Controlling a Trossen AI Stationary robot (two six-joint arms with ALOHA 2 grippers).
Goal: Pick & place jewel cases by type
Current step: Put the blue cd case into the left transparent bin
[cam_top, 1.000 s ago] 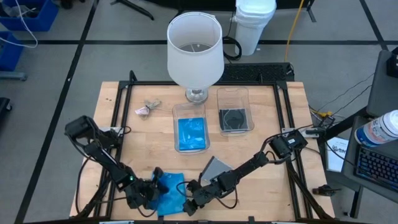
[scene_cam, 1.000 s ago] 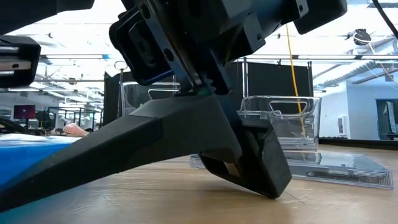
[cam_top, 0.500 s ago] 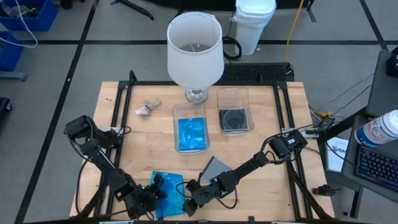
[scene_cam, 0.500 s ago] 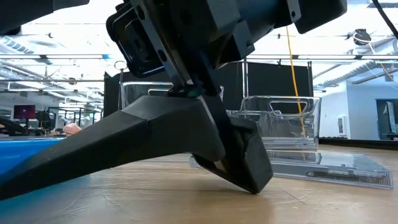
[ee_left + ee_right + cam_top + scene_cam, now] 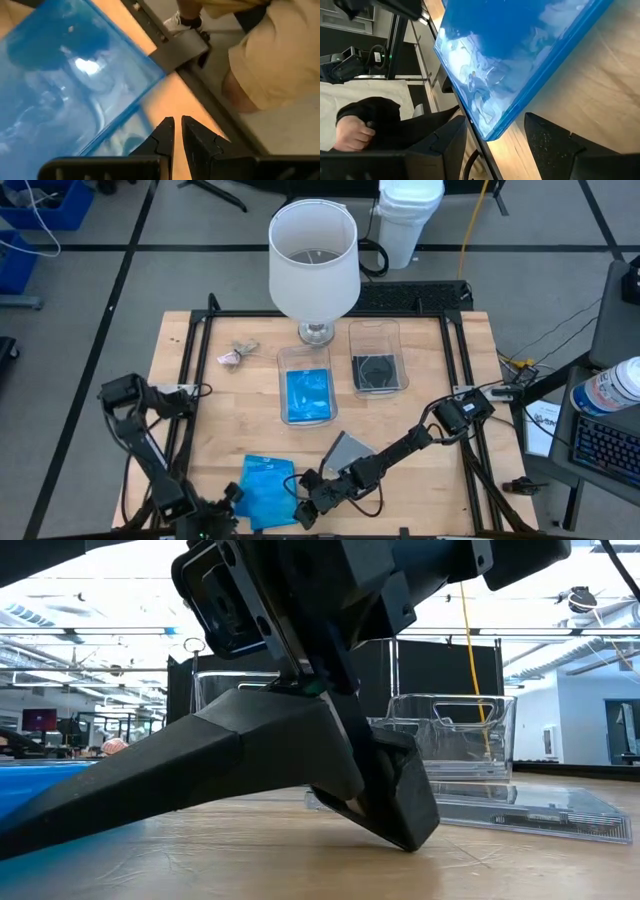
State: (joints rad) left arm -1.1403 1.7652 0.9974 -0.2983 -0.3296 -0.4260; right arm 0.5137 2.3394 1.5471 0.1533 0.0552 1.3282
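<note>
A bright blue jewel case (image 5: 268,488) lies flat near the table's near edge. A smoky grey one (image 5: 347,450) lies to its right. My right gripper (image 5: 303,500) is open at the blue case's right near corner (image 5: 492,131). Its fingers (image 5: 451,142) stand on either side of the corner, and I see no touch. In the low view one dark fingertip (image 5: 400,825) reaches down to the tabletop. My left gripper (image 5: 177,131) is shut over bare wood just off the blue case's (image 5: 65,85) left near side (image 5: 222,505).
Two clear tubs stand mid-table: one holds a blue case (image 5: 307,393), the other a dark grey case (image 5: 377,370). A white lamp (image 5: 313,265) stands behind them and a small pinkish lump (image 5: 232,357) lies far left. A person in beige (image 5: 270,55) stands beyond the near edge.
My left gripper has drawn back off the blue case's left side toward the table's near edge, and the case now lies uncovered. My right gripper has stayed at the case's right near corner.
</note>
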